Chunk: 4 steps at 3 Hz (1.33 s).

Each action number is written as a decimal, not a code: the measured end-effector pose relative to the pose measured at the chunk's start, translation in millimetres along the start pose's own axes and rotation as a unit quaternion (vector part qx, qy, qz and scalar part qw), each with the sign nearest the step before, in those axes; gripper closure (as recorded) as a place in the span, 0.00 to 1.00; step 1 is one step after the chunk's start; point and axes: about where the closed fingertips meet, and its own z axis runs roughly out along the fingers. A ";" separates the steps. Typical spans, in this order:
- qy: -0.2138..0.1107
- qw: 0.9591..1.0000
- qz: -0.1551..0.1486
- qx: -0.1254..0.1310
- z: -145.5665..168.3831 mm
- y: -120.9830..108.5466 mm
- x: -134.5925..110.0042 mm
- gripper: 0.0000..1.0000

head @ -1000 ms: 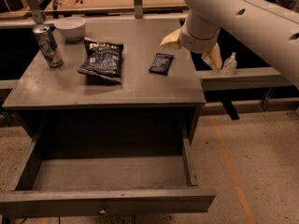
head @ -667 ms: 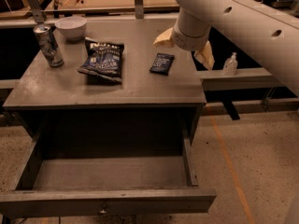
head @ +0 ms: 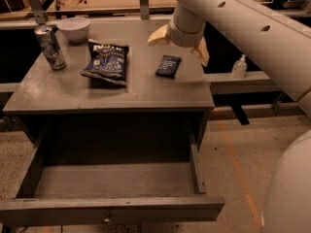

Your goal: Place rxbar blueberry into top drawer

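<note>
The rxbar blueberry point(head: 168, 66), a small flat dark navy wrapper, lies on the grey table top point(head: 58, 89), right of centre. My gripper point(head: 180, 43) hangs just above and behind the bar. It is open, with one pale finger point(head: 157, 36) to the bar's left and the other to its right, and it holds nothing. The top drawer point(head: 112, 210) is pulled out wide at the front of the table, and its inside shows nothing in it.
A crinkled blue-black chip bag point(head: 107, 62) lies left of the bar. A drink can point(head: 51, 47) and a white bowl point(head: 74, 29) stand at the back left. A pump bottle point(head: 239, 67) stands on a shelf to the right. My arm spans the upper right.
My gripper has moved left and slightly back, from beside the table's right edge to over the rxbar. The objects and the drawer have not moved.
</note>
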 end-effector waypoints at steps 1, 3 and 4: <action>-0.027 0.999 -0.036 0.007 20.8 -21.5 -9.1 0.00; -0.063 0.997 -0.049 0.000 54.1 -30.1 -19.2 0.18; -0.075 0.996 -0.048 -0.004 66.0 -30.6 -21.9 0.42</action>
